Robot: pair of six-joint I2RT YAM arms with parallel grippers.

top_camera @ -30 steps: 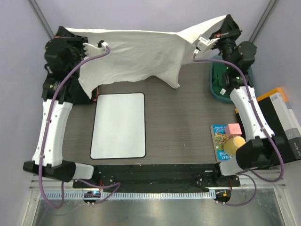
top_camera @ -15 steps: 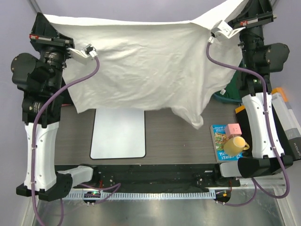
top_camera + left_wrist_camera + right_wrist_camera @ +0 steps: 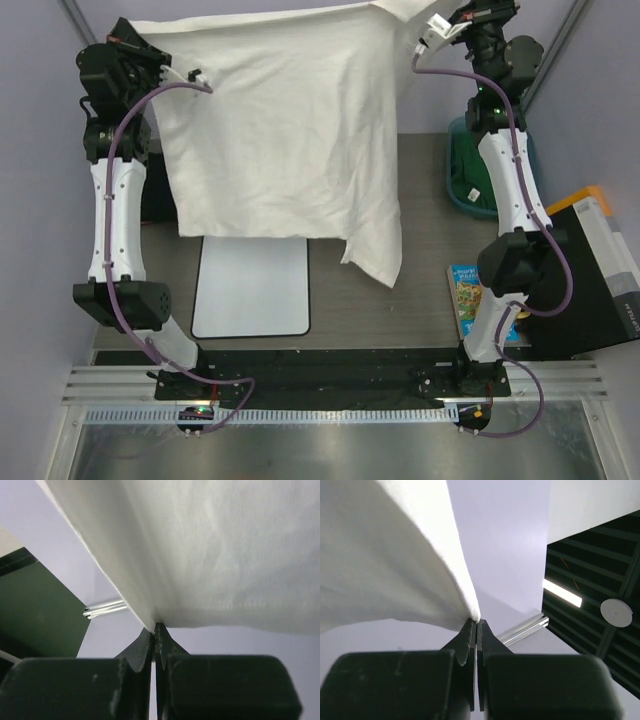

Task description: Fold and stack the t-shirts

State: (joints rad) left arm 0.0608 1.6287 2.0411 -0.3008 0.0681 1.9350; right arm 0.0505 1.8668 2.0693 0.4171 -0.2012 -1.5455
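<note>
White t-shirt (image 3: 280,130) hangs spread in the air over the far half of the table (image 3: 420,290), held by its two upper corners, well above the surface. One lower corner droops lower on the right side. In the top view the hanging cloth blocks the far edge of the white board with black rim (image 3: 252,285), which lies flat on the table under it, on the left side.

At the far right a teal bin (image 3: 468,208) holds a green t-shirt (image 3: 460,165), bunched up and partly behind the right arm (image 3: 515,190). A colourful book (image 3: 466,295) lies flat near the right edge, and a black box with an orange top (image 3: 600,270) stands just beside it, further right.

Left arm (image 3: 115,220) is stretched up tall on the left side, wrist at the top-left corner of the shirt. The right arm is likewise extended upward, wrist at the top-right corner.

Left gripper (image 3: 156,630): jaws pinched tight on the shirt's edge, cloth fanning out from the tips. Right gripper (image 3: 476,625): jaws also clamped together on a corner of the white cloth.
</note>
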